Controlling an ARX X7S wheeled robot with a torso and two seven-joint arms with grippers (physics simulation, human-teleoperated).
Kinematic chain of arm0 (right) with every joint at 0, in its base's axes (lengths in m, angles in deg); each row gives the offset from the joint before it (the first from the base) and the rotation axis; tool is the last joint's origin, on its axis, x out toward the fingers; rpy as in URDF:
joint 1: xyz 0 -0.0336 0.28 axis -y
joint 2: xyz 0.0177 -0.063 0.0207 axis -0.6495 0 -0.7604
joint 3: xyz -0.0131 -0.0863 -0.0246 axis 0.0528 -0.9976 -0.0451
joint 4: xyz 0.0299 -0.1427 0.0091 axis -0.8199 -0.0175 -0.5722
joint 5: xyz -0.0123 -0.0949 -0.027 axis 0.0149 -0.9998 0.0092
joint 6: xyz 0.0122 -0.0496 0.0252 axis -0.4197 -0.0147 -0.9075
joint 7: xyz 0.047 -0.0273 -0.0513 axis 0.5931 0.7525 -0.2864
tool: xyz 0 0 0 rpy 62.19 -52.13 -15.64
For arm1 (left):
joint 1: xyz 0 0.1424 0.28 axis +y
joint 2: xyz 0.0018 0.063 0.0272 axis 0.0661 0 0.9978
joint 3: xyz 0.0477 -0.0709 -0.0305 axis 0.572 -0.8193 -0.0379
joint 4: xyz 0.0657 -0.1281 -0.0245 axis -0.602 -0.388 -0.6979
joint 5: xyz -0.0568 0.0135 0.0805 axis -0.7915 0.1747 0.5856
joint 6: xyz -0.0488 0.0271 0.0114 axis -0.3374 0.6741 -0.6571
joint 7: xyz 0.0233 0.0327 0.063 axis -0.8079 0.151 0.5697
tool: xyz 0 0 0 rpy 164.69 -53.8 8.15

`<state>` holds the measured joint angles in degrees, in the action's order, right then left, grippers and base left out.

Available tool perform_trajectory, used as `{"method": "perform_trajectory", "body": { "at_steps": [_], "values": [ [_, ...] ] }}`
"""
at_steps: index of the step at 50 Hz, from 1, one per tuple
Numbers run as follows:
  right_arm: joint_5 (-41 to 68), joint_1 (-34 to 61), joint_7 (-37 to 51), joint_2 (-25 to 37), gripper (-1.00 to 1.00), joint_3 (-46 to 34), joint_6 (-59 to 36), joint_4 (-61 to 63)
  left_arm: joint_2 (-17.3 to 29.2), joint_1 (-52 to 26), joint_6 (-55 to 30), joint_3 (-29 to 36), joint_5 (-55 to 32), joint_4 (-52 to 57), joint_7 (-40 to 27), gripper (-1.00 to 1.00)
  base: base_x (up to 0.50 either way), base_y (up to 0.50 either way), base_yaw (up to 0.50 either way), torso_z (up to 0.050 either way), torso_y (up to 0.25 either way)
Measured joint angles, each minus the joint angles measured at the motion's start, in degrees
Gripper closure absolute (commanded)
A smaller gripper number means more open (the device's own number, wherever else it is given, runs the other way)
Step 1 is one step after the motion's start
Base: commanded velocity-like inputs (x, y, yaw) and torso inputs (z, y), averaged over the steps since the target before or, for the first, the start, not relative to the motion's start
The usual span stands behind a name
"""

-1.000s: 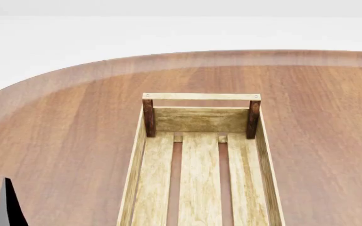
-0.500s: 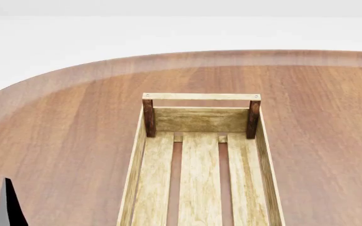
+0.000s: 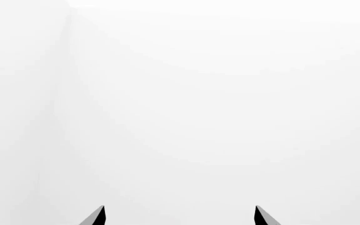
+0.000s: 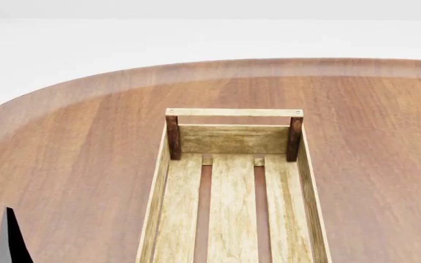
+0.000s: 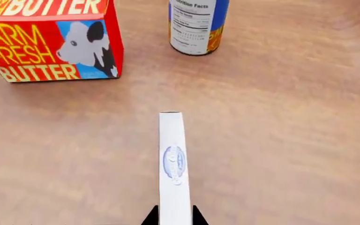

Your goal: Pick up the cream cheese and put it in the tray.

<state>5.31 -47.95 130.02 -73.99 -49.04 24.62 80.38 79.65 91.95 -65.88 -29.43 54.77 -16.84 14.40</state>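
White cream cheese (image 5: pixel 174 164): your right pincer (image 5: pixel 174 216) is clamped on it, above the desk (image 5: pixel 280 140).
Left pincer (image 3: pixel 178 216): spread apart.
Tray (image 4: pixel 232 192): empty.

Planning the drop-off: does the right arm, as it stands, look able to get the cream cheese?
Probably yes: the right gripper fingers already flank the cream cheese, with the butter box and can standing apart.

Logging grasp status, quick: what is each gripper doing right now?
Left gripper: open, empty.
Right gripper: shut on the small flat white-grey cream cheese box with its blue oval logo.
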Motion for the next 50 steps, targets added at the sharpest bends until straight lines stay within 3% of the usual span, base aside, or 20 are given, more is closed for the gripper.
{"method": "perform_trajectory", "body": {
  "at_steps": [50],
  "values": [
    [-6.3,-4.2,3.0,3.7,1.00,-9.0,-2.4,21.8,0.4,0.0,0.7,0.1,-0.3,-0.4,-0.5,-1.00,0.00,0.00,0.00,0.000,0.000]
  ]
}}
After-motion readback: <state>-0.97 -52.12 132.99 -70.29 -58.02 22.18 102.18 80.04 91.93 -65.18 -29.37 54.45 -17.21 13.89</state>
